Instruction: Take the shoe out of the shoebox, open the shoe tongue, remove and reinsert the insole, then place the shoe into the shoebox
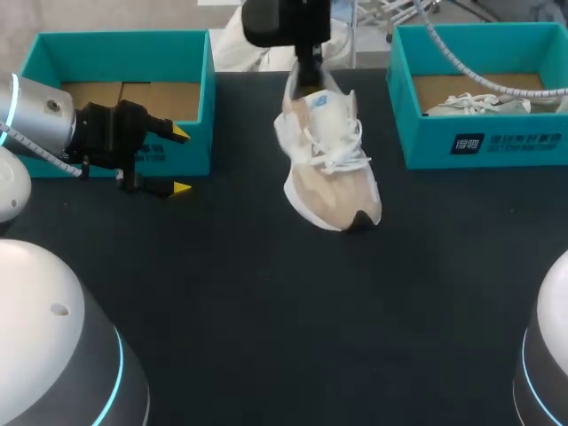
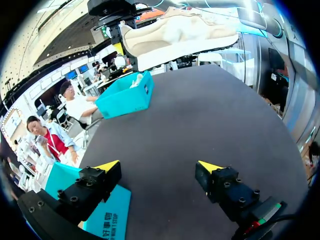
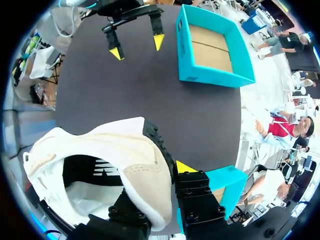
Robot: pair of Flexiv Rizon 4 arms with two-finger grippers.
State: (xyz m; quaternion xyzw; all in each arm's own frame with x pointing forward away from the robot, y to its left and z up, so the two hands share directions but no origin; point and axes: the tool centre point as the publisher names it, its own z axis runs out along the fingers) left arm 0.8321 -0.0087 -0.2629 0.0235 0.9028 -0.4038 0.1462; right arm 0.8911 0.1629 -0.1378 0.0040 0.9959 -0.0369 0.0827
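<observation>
Upper middle of the head view: shoe [image 1: 327, 160], beige and white, toe toward me, laces loose. The left wrist view shows it hanging clear of the table [image 1: 266, 311].

My right gripper [image 3: 162, 182] pinches the heel collar, one finger inside and one outside.

Handling, my guess: light; soft upper and padded collar that give under a pinch; stiffer sole. The heel hold suits carrying. For the tongue, I would steady the midsole.

Left gripper [image 1: 180, 161] is spread wide and holds nothing, at mid-left before the left shoebox [image 1: 200, 89]. Right shoebox [image 1: 484, 142], upper right, holds a second shoe [image 1: 479, 105].
</observation>
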